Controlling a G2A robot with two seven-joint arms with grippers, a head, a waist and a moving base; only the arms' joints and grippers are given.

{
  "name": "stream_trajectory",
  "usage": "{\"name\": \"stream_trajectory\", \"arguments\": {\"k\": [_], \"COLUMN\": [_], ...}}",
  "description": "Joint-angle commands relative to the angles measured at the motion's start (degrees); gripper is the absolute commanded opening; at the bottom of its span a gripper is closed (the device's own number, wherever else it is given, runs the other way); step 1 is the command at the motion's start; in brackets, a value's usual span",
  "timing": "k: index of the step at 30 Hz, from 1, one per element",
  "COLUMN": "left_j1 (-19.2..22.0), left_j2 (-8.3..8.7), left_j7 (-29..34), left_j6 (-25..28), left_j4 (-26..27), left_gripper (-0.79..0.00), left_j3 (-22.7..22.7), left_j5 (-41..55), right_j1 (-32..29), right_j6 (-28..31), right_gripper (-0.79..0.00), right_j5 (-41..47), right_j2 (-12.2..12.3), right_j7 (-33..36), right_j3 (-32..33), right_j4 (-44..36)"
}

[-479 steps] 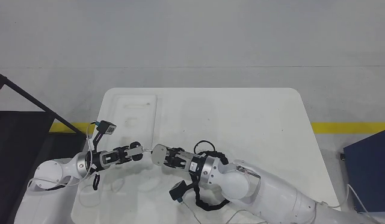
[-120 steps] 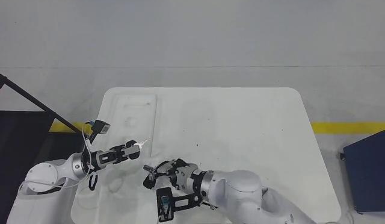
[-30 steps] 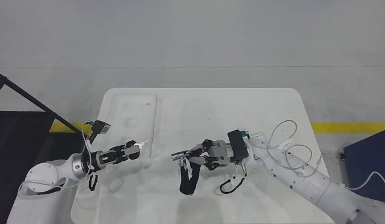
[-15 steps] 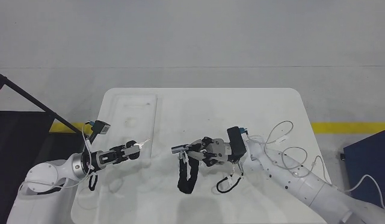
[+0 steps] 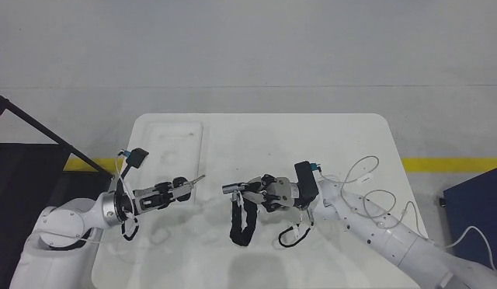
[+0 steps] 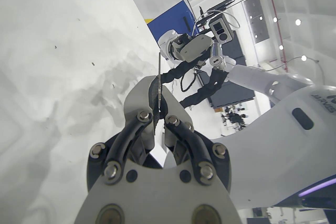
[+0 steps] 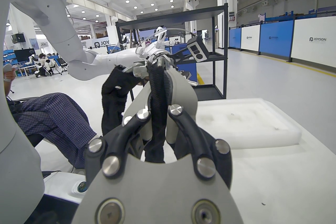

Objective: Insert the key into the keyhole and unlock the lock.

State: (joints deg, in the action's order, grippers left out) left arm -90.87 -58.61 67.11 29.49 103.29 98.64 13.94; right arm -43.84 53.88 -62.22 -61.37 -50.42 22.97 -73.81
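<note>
While our left pincer (image 5: pixel 178 189) is clamped on the bow of the thin flat silver metal key (image 5: pixel 196 180), the blade points across the white worktop (image 5: pixel 334 145) toward our right pincer (image 5: pixel 248 189). That pincer is closed around the black fabric-sleeved chain lock (image 5: pixel 241 227) just behind its short silver cylinder (image 5: pixel 231 188). Key and cylinder hang apart in the air with the keyhole face (image 6: pixel 216 61) turned toward the key, and we judge the blade slants slightly toward the far edge, off the cylinder's axis, so it needs squaring before the push.
</note>
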Motion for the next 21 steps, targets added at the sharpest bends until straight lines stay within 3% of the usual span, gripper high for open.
{"name": "stream_trajectory", "arguments": {"k": [1, 6, 12, 21], "left_j1": [-0.1, -0.1, 1.8, 4.2], "left_j2": [0.05, 0.67, 2.14, 5.76], "left_j7": [-0.9, 4.0, 6.4, 1.9], "left_j6": [1.3, 3.7, 1.3, 5.8], "left_j4": [1.3, 3.6, 4.5, 6.0], "left_gripper": [-0.785, -0.785, -0.785, -0.785], "left_j3": [0.0, -0.6, -2.6, -4.3], "left_j5": [0.2, -0.5, 0.4, -7.2], "right_j1": [0.0, 0.0, 0.0, 0.0], "right_j6": [0.0, 0.0, 0.0, 0.0], "right_gripper": [-0.785, -0.785, -0.785, -0.785], "right_j5": [0.0, 0.0, 0.0, 0.0], "right_j2": [0.0, 0.0, 0.0, 0.0], "right_j7": [0.0, 0.0, 0.0, 0.0], "right_j3": [0.0, 0.0, 0.0, 0.0], "right_j4": [0.0, 0.0, 0.0, 0.0]}}
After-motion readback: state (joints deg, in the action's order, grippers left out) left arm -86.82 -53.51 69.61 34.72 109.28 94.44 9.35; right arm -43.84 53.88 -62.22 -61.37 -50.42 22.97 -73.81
